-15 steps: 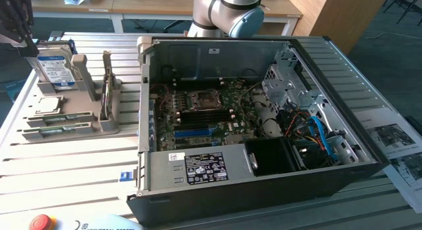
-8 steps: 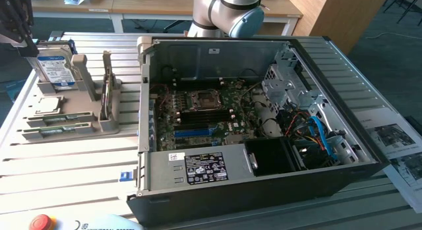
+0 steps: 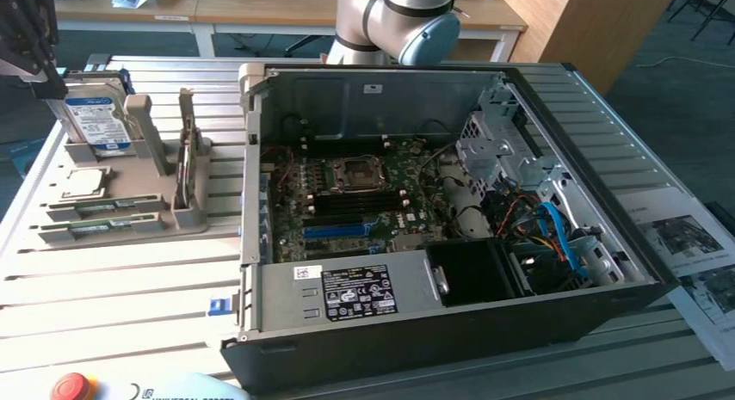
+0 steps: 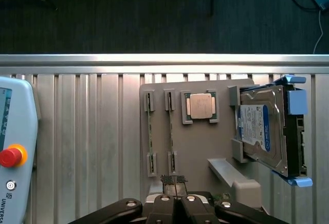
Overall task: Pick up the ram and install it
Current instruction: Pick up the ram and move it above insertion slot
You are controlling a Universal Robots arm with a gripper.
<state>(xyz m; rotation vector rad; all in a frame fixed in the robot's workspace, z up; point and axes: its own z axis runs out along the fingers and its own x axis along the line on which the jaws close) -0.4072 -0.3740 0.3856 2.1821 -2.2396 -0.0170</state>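
Gripper (image 4: 175, 180) shut, nothing held, at edge of grey tray (image 4: 198, 147). Ram (image 4: 171, 131) on edge in tray slot, just ahead of gripper, long axis pointing straight away from it.

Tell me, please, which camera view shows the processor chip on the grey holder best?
The wrist view: it looks straight down on the processor chip, showing its whole square silver top. The exterior view shows the chip at a slant, near the hard drive.
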